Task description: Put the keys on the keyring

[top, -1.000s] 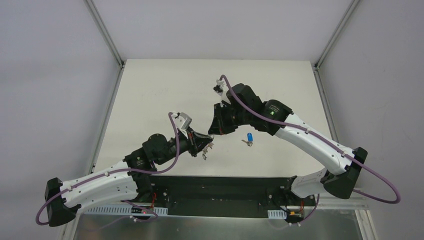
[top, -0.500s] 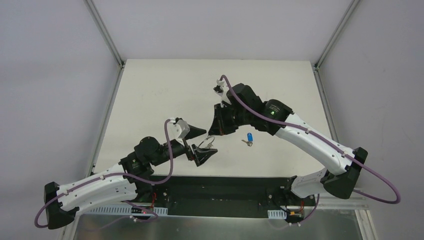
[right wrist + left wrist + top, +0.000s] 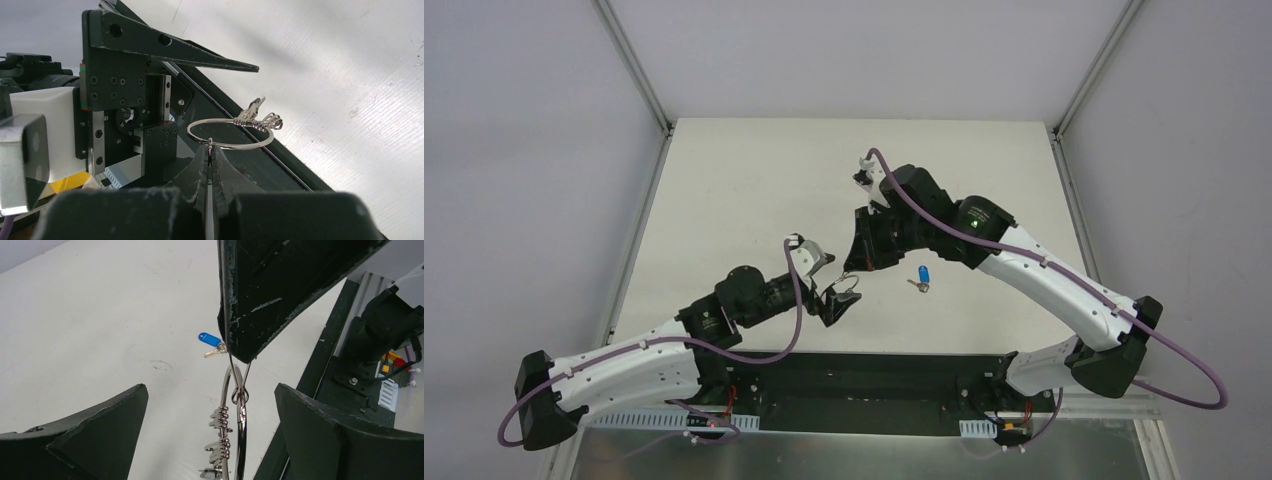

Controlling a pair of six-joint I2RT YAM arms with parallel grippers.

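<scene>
Surface: flat matt off-white table (image 3: 744, 190) w/ faint scuff marks in the left wrist view. Pale grey walls (image 3: 524, 150) close it in on three sides. Slim aluminium frame posts (image 3: 632, 65) run up from the far corners, approx 11 and 1 o'clock. A black metal rail (image 3: 864, 365) runs along the near edge at 6 o'clock and carries both arm bases. A small green light (image 3: 969, 226) glows on the right arm.

The thin round silver wire keyring (image 3: 235, 148) is off the table, roughly mid-table, btwn the two arms. The black two-finger right gripper (image 3: 210, 150) has its jaws closed tight on the ring wire. In its own wrist view the pinch is at approx 7 o'clock of the ring, which sticks out away from the fingertips, about level. A bunch of small plain silver keys (image 3: 257, 119) sits on the wire at approx 1 o'clock of the ring in that view, across from the pinch.

The black two-finger left gripper (image 3: 210, 390) has its jaws wide open and grips nothing. In the left wrist view the ring stands edge-on btwn its fingers, one finger each side, neither touching. In the top view this gripper sits at approx 7 o'clock of the right gripper, tips close together.

The small silver key w/ bright blue plastic tag (image 3: 921, 274) lies flat on the table by itself, not on the ring. It is at approx 3 o'clock of the right gripper's tips, near but apart. Its blue tag points to 12 o'clock, the blade to approx 10.
</scene>
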